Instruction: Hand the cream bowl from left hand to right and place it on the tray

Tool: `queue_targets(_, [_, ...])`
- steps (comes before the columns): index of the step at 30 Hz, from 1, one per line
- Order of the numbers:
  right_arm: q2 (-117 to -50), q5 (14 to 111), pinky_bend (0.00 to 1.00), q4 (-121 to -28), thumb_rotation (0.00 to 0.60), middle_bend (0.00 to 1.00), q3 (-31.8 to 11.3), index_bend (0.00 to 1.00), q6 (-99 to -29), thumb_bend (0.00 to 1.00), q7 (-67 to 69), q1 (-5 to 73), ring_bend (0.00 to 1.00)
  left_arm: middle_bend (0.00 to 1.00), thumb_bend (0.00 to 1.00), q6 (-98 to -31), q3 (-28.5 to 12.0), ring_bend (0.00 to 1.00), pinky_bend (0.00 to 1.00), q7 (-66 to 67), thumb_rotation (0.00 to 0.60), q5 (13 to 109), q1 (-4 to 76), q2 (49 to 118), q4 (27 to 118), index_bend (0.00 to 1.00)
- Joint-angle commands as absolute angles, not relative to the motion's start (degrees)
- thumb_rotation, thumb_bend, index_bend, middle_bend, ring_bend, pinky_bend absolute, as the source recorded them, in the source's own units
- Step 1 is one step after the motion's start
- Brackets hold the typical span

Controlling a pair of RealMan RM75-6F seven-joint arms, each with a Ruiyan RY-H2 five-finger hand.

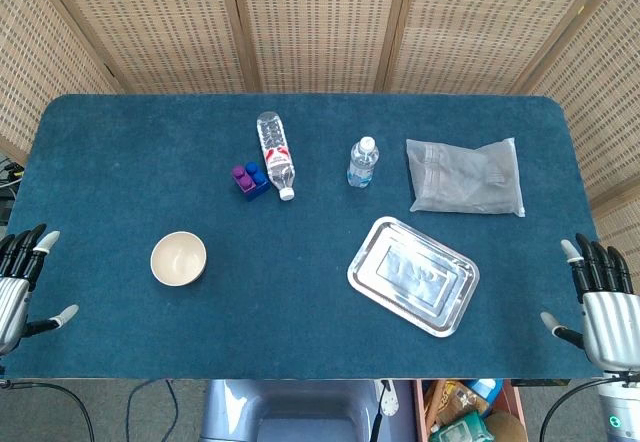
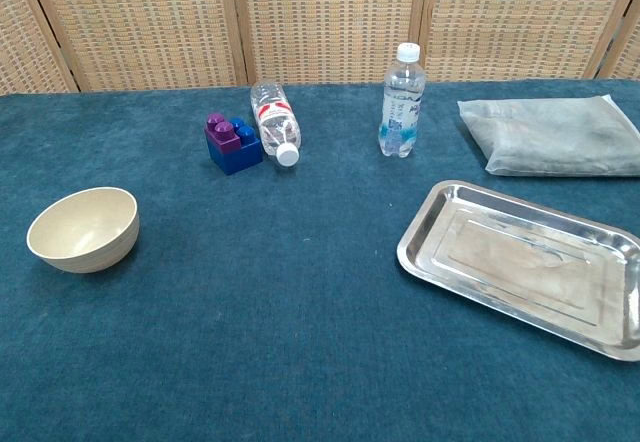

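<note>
The left hand (image 1: 20, 282) at the lower-left edge and the right hand (image 1: 600, 297) at the lower right both hold nothing, fingers spread (seen only from the head view). The round, smooth cream bowl (image 1: 179, 258) sits upright on the blue felt-like table (image 1: 120, 162), right of the left hand and apart from it. The shiny rectangular metal tray (image 1: 413, 275) lies right of centre.

The table (image 1: 120, 162) wears a matt, napped blue cloth. The cream bowl (image 2: 84, 228) looks matt and faintly ribbed outside; the tray (image 2: 520, 262) is polished metal — mirror-bright. Both bottles — lying (image 2: 274, 120) and upright (image 2: 401, 102) — are clear glossy plastic. The toy blocks (image 2: 232, 143) are smooth plastic; the grey packet (image 2: 555, 134) sits in thin translucent film.
</note>
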State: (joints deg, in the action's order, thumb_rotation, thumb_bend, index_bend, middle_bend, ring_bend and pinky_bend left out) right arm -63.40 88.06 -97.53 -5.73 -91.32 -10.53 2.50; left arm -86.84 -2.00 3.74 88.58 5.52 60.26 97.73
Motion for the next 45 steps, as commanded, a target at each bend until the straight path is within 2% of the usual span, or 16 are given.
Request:
queue_targets(1, [-63.28, 88.24, 0.0, -97.53, 0.6, 0.0, -5.65, 0.0, -91.4, 0.0, -10.27, 2.45, 0.0, 0.0, 0.0, -87.03, -1.93, 0.0, 0.0, 3.96, 0.6, 88.67, 5.37, 60.43, 97.71, 0.0])
queue_targets(11, [-62.88, 88.07, 0.0, -98.14, 0.6, 0.0, -5.8, 0.0, -91.53, 0.0, -9.4, 2.32, 0.0, 0.0, 0.0, -83.3, -2.11, 0.0, 0.0, 5.13, 0.6, 88.38, 7.59, 62.51, 94.88, 0.0])
queue_targets(18, [-62.74, 86.26, 0.0, -97.92, 0.6, 0.0, -6.34, 0.0, -89.92, 0.0, -9.0, 2.9, 0.0, 0.0, 0.0, -71.16, -1.58, 0.0, 0.0, -0.31, 0.6, 91.09, 16.24, 71.57, 81.9, 0.01])
queue_targets(21, [-62.71, 85.89, 0.0, -97.91, 0.6, 0.0, -6.46, 0.0, -89.52, 0.0, -8.92, 3.09, 0.0, 0.0, 0.0, -69.28, -0.99, 0.0, 0.0, -2.89, 0.6, 92.35, 18.11, 74.03, 77.67, 0.08])
queue_targets(29, [-62.61, 84.68, 0.0, -97.65, 0.6, 0.0, -6.63, 0.0, -88.32, 0.0, -8.41, 3.46, 0.0, 0.0, 0.13, -64.51, -0.73, 0.0, 0.0, -4.18, 0.6, 91.67, 21.77, 79.46, 71.4, 0.25])
queue_targets(34, [-62.34, 84.33, 0.0, -97.71, 0.6, 0.0, -6.75, 0.0, -88.08, 0.0, -7.95, 3.54, 0.0, 0.0, 0.16, -63.2, -0.77, 0.0, 0.0, -3.36, 0.6, 90.88, 23.03, 81.58, 69.56, 0.3])
queue_targets(36, [-62.28, 84.18, 0.0, -97.67, 0.6, 0.0, -6.72, 0.0, -87.9, 0.0, -7.78, 3.57, 0.0, 0.0, 0.21, -62.47, -0.94, 0.0, 0.0, -3.24, 0.6, 90.16, 23.52, 82.44, 69.12, 0.31])
queue_targets(38, [-62.2, 84.02, 0.0, -97.66, 0.6, 0.0, -6.76, 0.0, -87.82, 0.0, -7.49, 3.59, 0.0, 0.0, 0.33, -61.71, -1.0, 0.0, 0.0, -3.8, 0.6, 89.55, 24.0, 83.1, 68.77, 0.35])
queue_targets(40, [-62.14, 83.83, 0.0, -97.61, 0.6, 0.0, -6.83, 0.0, -87.75, 0.0, -7.31, 3.62, 0.0, 0.0, 0.41, -61.62, -0.89, 0.0, 0.0, -3.41, 0.6, 89.45, 24.3, 83.59, 68.02, 0.4])
queue_targets(45, [-62.01, 83.39, 0.0, -97.53, 0.6, 0.0, -6.91, 0.0, -87.3, 0.0, -7.0, 3.79, 0.0, 0.0, 0.45, -61.61, -0.77, 0.0, 0.0, -2.31, 0.6, 88.7, 24.53, 84.14, 67.54, 0.54])
